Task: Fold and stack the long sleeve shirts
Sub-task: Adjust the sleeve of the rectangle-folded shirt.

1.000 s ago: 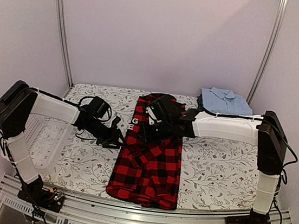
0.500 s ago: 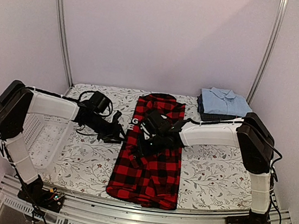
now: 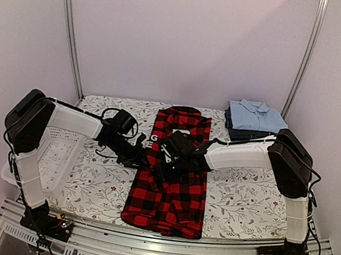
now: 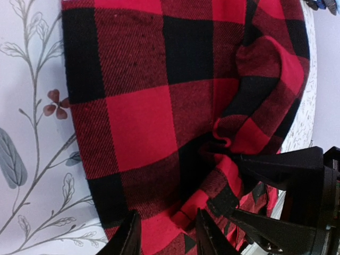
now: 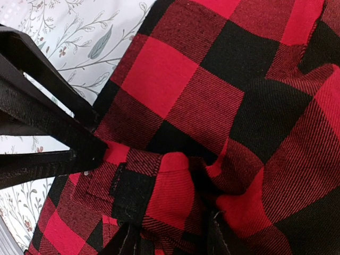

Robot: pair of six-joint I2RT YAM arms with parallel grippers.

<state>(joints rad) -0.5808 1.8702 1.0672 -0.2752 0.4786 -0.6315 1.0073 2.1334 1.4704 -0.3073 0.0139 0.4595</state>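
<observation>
Plaid shirt point(image 3: 171, 196) lies flat mid-tabletop point(image 3: 243, 192), collar at the far end. My right tool point(image 5: 172, 236) is part-closed, pinching a bunched fold near its middle. Left tool point(image 4: 166, 226) is half-closed astride the left edge, grip unclear. Folded shirts point(image 3: 255, 119) sit far right.

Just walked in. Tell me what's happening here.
The robot is working on a red-and-black checked shirt laid lengthwise mid-table. The right hand appears to pinch a bunched fold near its middle; the left hand straddles the left edge beside it, grip unclear. A stack of folded shirts, light blue on top, sits at the far right, and a white basket stands at the left.
</observation>
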